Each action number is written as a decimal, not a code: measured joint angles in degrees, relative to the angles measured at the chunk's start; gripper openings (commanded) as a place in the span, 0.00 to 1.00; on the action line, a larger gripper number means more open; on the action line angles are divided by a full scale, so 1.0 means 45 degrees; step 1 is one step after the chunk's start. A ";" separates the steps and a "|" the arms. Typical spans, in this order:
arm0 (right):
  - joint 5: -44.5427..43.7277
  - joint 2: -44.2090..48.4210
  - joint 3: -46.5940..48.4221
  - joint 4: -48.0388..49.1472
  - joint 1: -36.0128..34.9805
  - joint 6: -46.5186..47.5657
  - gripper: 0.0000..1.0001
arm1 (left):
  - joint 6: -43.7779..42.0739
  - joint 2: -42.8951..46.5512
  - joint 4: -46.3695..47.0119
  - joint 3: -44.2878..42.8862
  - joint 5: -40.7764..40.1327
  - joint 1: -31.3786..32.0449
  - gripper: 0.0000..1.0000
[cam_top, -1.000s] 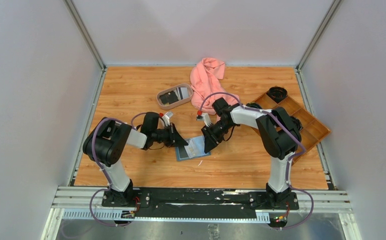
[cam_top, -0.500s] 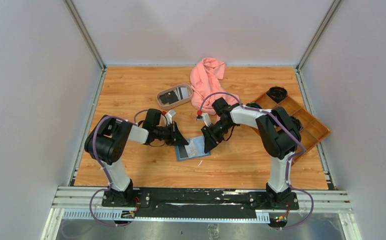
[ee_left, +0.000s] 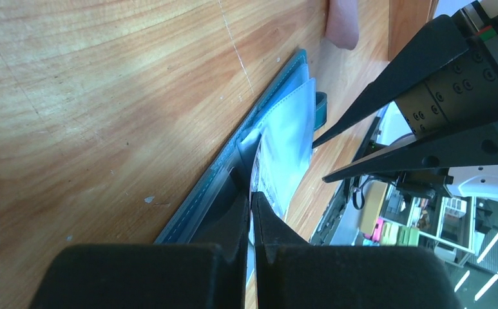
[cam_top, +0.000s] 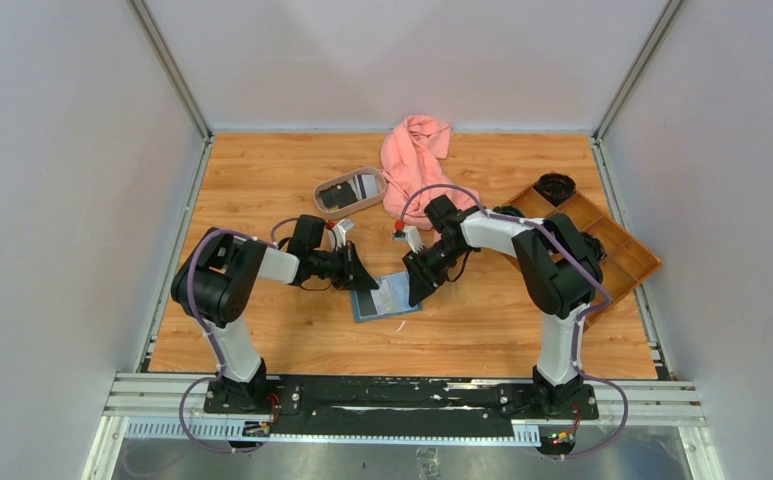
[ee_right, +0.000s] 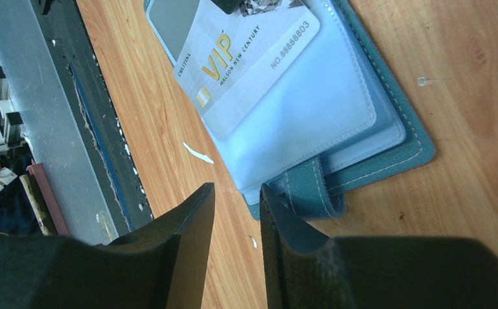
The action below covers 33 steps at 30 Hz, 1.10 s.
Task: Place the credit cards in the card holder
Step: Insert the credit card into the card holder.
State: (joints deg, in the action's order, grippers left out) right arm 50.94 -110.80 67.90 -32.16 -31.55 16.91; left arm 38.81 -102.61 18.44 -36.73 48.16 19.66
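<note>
The teal card holder point(ee_right: 388, 145) lies open on the wood, its clear inner pockets point(ee_right: 310, 109) facing up. A pale grey VIP credit card point(ee_right: 246, 58) rests slanted on those pockets. My left gripper point(ee_left: 251, 193) is shut on that card's edge point(ee_left: 256, 158) at the holder's point(ee_left: 201, 193) left side. My right gripper point(ee_right: 236, 193) stands open over the holder's near corner, beside the tab clasp point(ee_right: 307, 193), with that corner and bare wood between its fingers. In the top view the holder point(cam_top: 387, 297) sits between the left gripper point(cam_top: 364, 279) and the right gripper point(cam_top: 421, 293).
An oval beige tray point(cam_top: 350, 192) behind the holder contains a black card point(cam_top: 337, 198) and a pale one. A pink cloth point(cam_top: 417, 160) lies at the back. A brown wooden compartment tray point(cam_top: 602, 245) sits at the right. The metal base rail point(ee_right: 33, 122) runs close by.
The left arm has shifted slightly back and to the right, still pinching the card. The right arm has stayed put, its jaws barely wider.
</note>
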 measured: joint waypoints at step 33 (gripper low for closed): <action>-0.1273 0.0296 0.0019 -0.0160 0.0039 0.0423 0.39 | 0.0189 -0.0015 -0.0282 -0.0486 -0.0471 0.0389 0.00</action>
State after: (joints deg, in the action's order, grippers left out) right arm 45.21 -109.47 67.99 -32.88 -31.38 18.81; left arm 39.66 -102.67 17.17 -38.92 46.04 21.41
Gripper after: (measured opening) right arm 0.390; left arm 0.008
